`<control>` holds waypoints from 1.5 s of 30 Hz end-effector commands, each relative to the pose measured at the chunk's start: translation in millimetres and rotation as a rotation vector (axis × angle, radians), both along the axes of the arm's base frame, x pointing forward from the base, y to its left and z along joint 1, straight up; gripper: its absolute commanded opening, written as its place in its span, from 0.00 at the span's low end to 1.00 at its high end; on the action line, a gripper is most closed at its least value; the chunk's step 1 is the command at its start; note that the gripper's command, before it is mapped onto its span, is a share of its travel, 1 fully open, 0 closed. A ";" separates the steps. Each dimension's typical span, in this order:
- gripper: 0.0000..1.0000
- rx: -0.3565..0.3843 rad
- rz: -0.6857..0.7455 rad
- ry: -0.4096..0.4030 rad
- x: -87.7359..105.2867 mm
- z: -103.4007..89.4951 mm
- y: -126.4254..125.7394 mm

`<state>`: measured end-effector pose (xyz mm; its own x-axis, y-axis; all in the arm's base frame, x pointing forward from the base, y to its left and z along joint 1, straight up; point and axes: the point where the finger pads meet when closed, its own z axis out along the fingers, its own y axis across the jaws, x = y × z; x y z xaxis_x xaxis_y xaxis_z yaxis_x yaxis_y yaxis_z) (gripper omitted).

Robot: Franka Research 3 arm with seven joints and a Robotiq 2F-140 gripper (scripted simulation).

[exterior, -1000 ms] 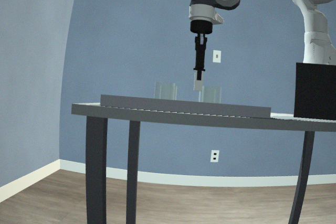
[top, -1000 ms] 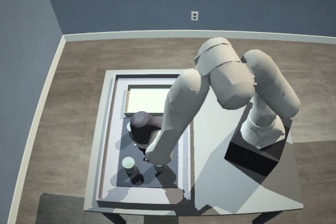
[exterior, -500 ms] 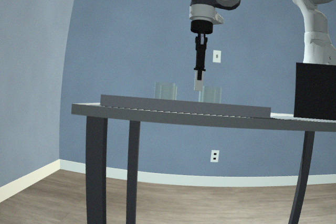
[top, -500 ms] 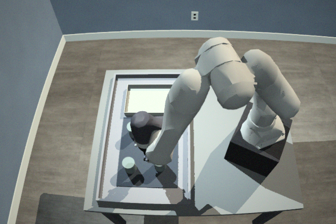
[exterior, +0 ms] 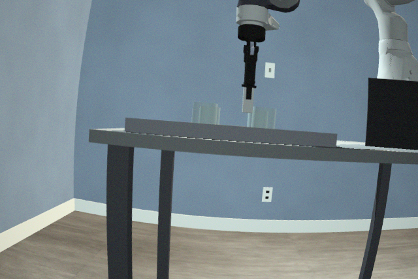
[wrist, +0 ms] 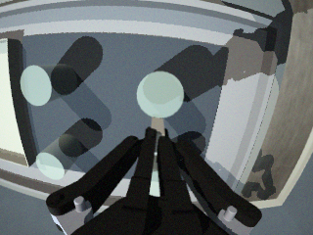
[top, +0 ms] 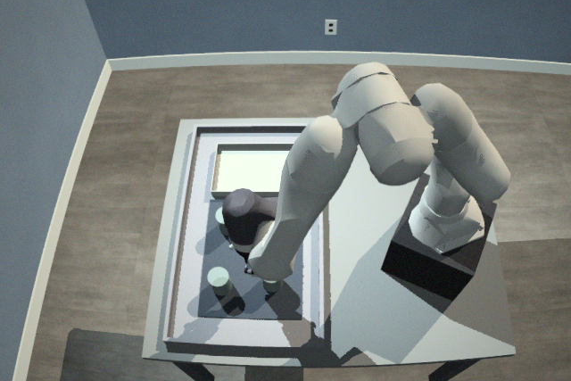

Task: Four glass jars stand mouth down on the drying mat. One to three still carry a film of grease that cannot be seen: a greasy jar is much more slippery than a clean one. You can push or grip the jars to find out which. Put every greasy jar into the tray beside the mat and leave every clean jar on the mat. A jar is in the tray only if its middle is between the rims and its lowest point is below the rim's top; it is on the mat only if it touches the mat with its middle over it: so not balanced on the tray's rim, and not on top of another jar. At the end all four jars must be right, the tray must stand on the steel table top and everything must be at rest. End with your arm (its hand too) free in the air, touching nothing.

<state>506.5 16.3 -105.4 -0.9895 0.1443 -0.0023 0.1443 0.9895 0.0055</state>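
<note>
Glass is what the job turns on: pale green glass jars standing mouth down on the dark grey drying mat. Three show in the wrist view, one jar just past the fingertips at twelve o'clock, two at nine and eight o'clock; the fourth is hidden by the arm. One cream shallow tray lies beside the mat on the steel worktop, with no jar visible inside. The black two-finger hand is pressed together, holding nothing, poised above the mat. Sorting appears barely begun; every transfer remains.
</note>
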 end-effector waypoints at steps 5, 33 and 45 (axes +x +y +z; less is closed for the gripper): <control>0.00 0.001 0.001 -0.001 -1.2 1.0 0.7; 0.00 0.001 0.001 -0.001 -4.4 3.5 1.2; 0.00 0.001 0.001 -0.001 -5.7 4.6 1.4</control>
<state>501.4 17.7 -101.2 -0.9896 0.1438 -0.0027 0.1438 0.9896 0.0079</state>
